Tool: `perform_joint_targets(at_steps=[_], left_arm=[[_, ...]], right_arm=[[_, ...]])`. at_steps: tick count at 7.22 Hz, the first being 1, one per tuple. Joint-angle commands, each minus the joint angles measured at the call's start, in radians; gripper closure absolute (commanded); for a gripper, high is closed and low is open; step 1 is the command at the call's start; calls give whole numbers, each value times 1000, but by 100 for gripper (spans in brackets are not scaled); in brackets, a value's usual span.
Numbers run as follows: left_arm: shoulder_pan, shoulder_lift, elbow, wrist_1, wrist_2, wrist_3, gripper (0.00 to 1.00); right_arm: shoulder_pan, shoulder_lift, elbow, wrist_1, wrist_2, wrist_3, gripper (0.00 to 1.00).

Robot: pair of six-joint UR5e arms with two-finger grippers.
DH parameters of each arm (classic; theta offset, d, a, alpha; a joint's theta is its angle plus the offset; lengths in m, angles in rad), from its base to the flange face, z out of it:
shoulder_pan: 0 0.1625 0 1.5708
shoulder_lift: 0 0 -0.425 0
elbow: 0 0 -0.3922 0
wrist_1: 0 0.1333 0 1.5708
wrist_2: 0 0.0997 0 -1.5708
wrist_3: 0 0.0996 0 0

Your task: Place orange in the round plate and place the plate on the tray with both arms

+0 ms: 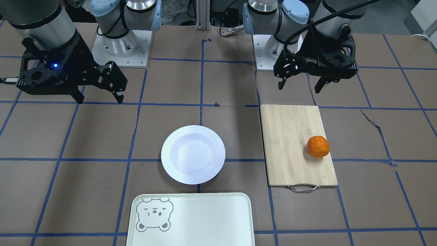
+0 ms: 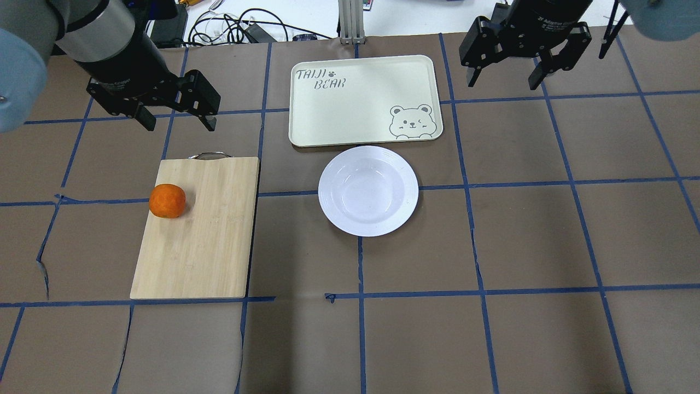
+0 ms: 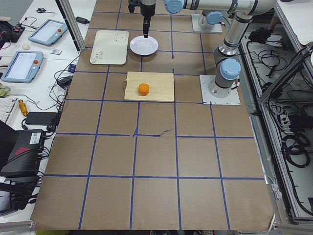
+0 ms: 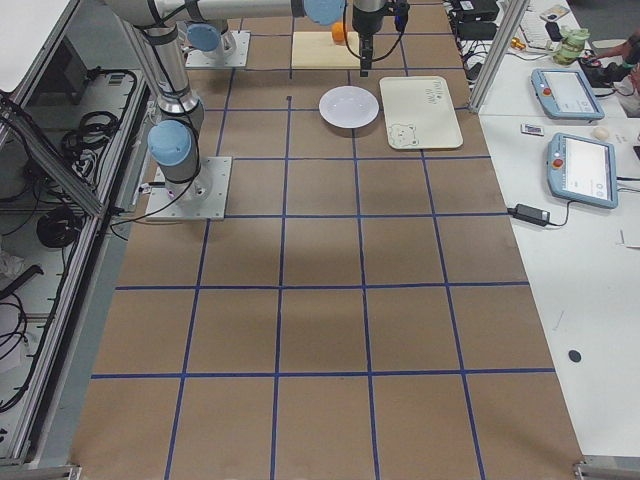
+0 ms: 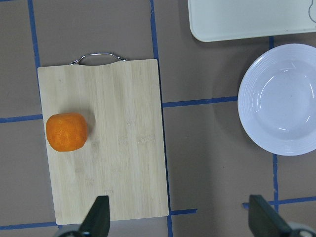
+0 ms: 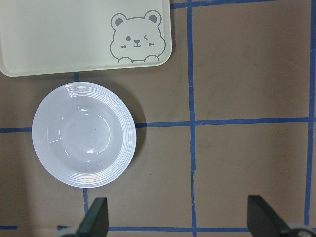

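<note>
Orange (image 2: 167, 201) — round, firm, likely to roll; best gripped across middle. Left gripper (image 2: 179, 123), right gripper (image 2: 501, 83) — spread wide, nothing held.

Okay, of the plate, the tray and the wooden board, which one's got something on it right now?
The board: the orange sits near its edge. The plate and tray hold nothing.

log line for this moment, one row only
orange on cutting board | plate empty, on table beside tray | tray empty | left tool open, holding nothing | right tool open, holding nothing
</note>
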Motion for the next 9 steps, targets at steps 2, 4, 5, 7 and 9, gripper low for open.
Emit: perform_joint_targets(at_steps=[2,4,5,7,9], left_arm=[[1,-1,-1,0,0,3,0],[1,-1,1,0,-2,0,0],[1,-1,-1,0,-2,2,0],[1,-1,1,0,-2,0,0],[2,1,1,0,0,2,0]], right_arm=[[36,6,2,-29,-29,41,0],[34,3,6,-45,-27,39,0],[33,3,8,-58,-30,38,0],[33,1,8,-60,-30,30,0],[28,3,6,-60,-35,29,0]])
